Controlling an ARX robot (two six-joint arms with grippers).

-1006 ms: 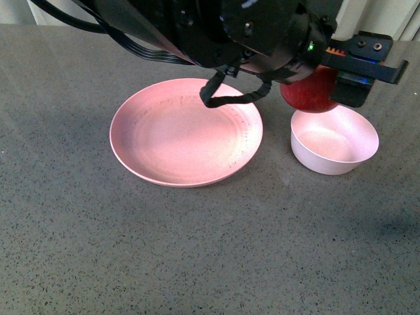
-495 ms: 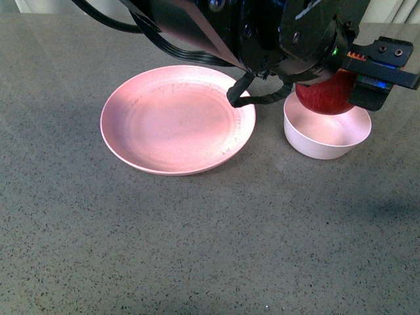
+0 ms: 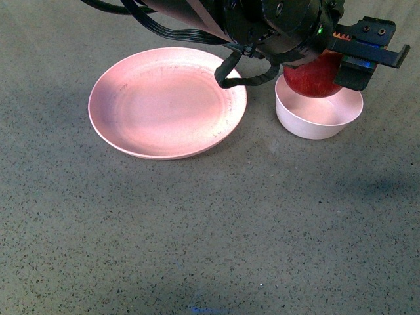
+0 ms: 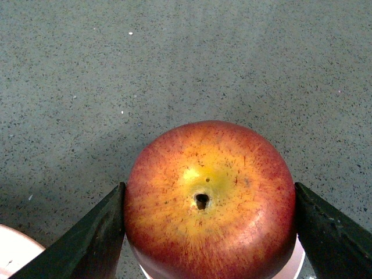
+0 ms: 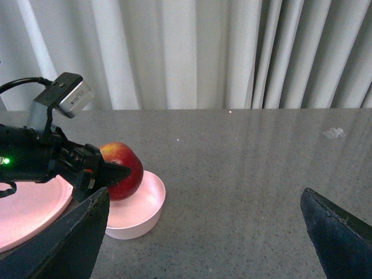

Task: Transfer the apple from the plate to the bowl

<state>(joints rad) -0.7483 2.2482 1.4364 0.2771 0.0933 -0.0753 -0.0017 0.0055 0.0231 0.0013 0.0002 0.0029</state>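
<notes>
The dark-red apple (image 3: pixel 312 81) with its yellow patch (image 4: pixel 204 192) hangs over the far part of the small pale bowl (image 3: pixel 318 125), its underside at about rim height. My left gripper (image 3: pixel 319 71) is shut on the apple, one dark finger (image 4: pixel 102 232) on each side. The wide pink plate (image 3: pixel 167 105) lies empty to the left of the bowl. In the right wrist view the apple (image 5: pixel 123 168) sits above the bowl (image 5: pixel 139 215), and my right gripper (image 5: pixel 203 197) stands open over bare table, well to the bowl's right.
A grey speckled tabletop (image 3: pixel 210 236) stretches around the plate and bowl. White curtains (image 5: pixel 203 52) hang behind the table's far edge. The left arm's black body and cables (image 3: pixel 249 26) overhang the plate's far rim.
My left gripper has carried the apple from the bowl's near-plate rim to over the bowl and lower toward it. Plate and bowl sit higher in the front view.
</notes>
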